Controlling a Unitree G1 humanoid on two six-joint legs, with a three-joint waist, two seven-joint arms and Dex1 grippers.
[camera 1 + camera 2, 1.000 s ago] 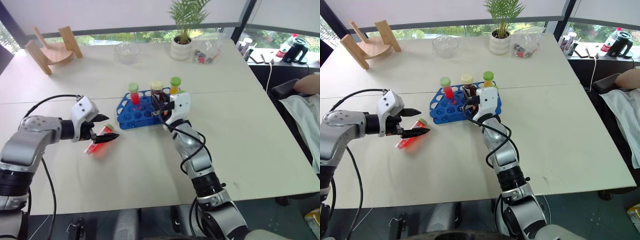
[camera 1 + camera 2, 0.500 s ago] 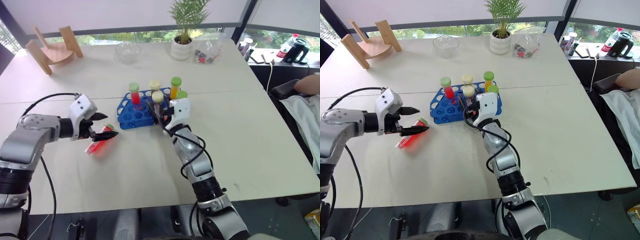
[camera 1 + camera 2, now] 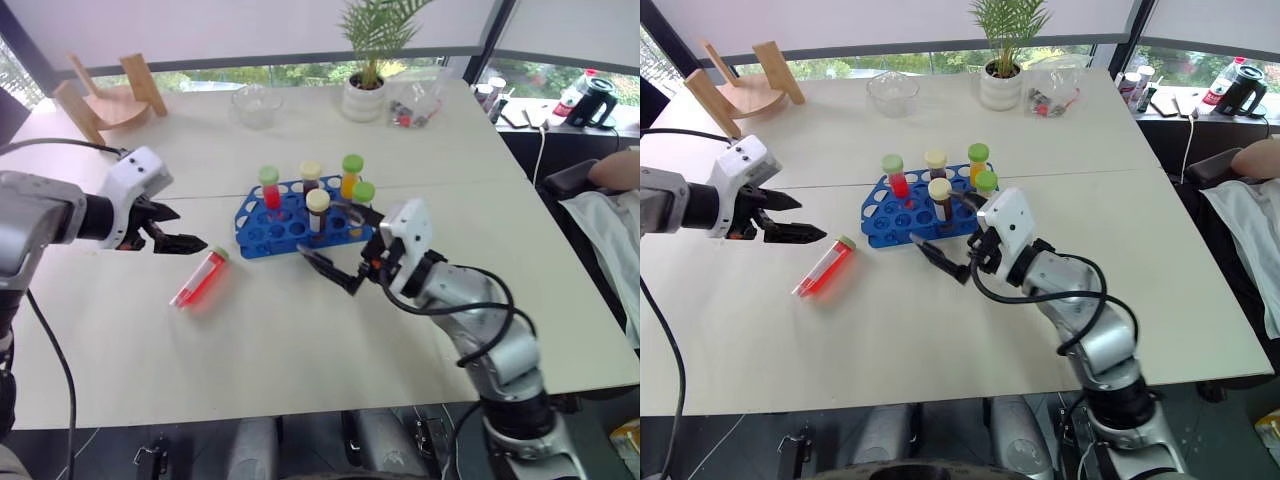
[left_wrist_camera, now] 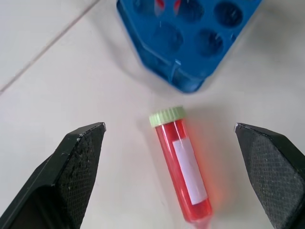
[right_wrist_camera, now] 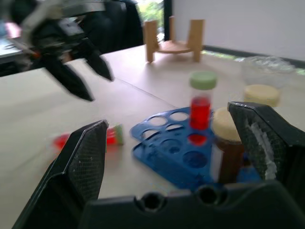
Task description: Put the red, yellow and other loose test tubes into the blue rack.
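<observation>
On the pale table (image 3: 300, 350) the blue rack (image 3: 262, 232) stands near the middle, five capped tubes upright in its holes. The right end effector (image 3: 338, 247) hangs spread and empty just before it. The left end effector (image 3: 178, 227), also spread, hovers near a red test tube (image 3: 200, 280) lying loose beside the rack.

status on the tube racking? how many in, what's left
Done: five capped tubes stand in the blue rack, including a red one and a yellow one. In hand: nothing; the right gripper is open beside the rack, the left gripper open above the table. Left: one red tube with a green cap lying on the table.
</observation>
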